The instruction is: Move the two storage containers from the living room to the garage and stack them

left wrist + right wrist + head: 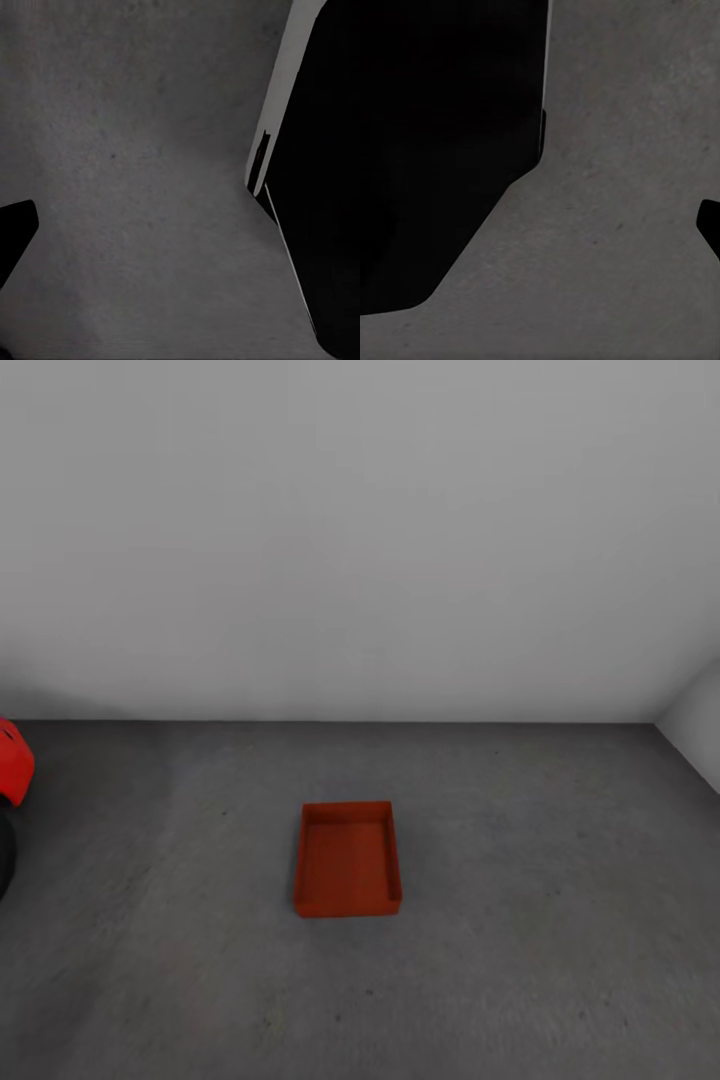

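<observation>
Rough dark grey floor (pixel 520 960) runs to a plain pale wall (pixel 360 530); one orange-red storage container (pixel 347 858) – open-topped, empty, unmarked – sits flat on it, mid-room; one red car (pixel 12 762) edges in at the side. Both wrist views face bare concrete past dark robot parts; neither gripper's opening can be told.

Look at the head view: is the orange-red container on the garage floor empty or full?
Empty. The storage container sits upright on the dark grey floor, open side up, and its bare orange-red bottom shows with nothing on it.
</observation>
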### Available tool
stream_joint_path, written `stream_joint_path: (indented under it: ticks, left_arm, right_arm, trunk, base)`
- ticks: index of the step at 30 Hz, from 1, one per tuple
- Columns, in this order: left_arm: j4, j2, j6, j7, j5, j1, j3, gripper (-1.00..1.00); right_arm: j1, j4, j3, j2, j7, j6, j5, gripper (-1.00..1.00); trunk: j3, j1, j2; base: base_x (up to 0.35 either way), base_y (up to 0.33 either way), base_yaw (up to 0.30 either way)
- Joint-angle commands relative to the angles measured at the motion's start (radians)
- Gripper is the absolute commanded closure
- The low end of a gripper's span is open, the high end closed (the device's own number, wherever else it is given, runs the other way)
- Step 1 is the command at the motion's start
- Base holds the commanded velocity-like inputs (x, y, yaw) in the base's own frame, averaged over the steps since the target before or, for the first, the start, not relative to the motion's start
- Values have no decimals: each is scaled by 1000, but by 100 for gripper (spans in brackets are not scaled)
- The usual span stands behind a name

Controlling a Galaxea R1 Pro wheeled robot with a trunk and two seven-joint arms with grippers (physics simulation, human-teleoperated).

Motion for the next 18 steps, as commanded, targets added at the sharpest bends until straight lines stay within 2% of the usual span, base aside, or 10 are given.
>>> stream_joint_path:
  ticks: [1,6,18]
  left_arm:
    - [1,-1,-12,1,8,2,0,-100]
    - [0,-7,-56,3,8,12,0,-100]
    - [-21,-13,-72,2,-5,14,-2,-100]
  right_arm:
    - [-1,3,-3,0,-6,-5,10,-100]
    - [0,3,-3,0,-4,-6,9,-100]
    - [0,3,-3,1,-4,-4,10,-100]
  trunk:
    - [1,0,-1]
    - [9,0,-1]
    - [28,0,-1]
  base:
    - [0,0,0]
    - [0,0,0]
    - [0,0,0]
